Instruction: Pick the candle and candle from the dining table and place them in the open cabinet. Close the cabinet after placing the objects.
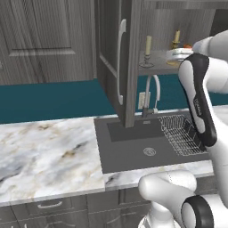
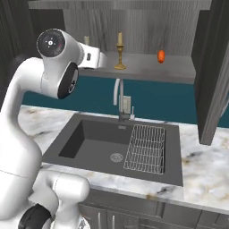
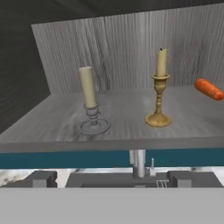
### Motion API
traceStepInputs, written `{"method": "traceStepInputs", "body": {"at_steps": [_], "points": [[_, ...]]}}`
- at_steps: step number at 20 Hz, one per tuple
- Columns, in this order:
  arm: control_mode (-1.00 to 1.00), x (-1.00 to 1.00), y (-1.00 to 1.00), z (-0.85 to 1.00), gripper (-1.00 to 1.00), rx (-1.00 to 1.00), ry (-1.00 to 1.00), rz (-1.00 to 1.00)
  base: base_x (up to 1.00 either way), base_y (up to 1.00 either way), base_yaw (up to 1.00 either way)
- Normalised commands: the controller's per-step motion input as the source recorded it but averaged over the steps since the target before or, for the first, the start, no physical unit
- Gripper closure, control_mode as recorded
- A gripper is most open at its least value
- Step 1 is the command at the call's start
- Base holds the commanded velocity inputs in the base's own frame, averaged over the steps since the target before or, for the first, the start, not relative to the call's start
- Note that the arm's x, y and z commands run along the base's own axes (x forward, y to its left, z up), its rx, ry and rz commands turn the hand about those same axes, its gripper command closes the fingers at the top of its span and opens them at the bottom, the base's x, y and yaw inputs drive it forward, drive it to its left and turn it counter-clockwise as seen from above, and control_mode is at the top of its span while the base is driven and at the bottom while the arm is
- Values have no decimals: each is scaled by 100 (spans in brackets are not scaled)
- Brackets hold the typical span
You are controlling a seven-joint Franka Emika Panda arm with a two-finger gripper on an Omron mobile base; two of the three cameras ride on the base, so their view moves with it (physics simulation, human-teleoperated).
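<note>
Hand view shows both candles, grey-holder candle [image 3: 90, 103] and brass-holder candle [image 3: 159, 89], standing on the cabinet [image 3: 131, 109] shelf; gripper [image 3: 111, 177] released, empty; next comes closing the doors

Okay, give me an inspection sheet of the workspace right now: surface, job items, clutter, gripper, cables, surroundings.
Surface: cabinet shelf, grey wood grain, inside the open cabinet.
Job's things: grey-holder candle and brass-holder candle both upright on the shelf, apart; cabinet door open.
Clutter: elongated, rounded orange-red object lying on the shelf, right of the brass one.
Grippers: gripper open, empty, just outside the shelf edge.
Cables: nothing seen.
Surroundings: dark sink with wire rack and faucet below, marble counter, teal wall.
</note>
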Motion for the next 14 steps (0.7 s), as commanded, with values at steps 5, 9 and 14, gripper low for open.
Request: {"method": "traceStepInputs", "body": {"at_steps": [5, 9, 14], "points": [[-100, -72, -9, 20, -100, -1, 3, -2, 0, 0, 0], [-100, -74, -21, 19, -100, -2, 1, -2, 0, 0, 0], [-100, -95, -10, 10, -100, 0, -4, -4, 0, 0, 0]]}}
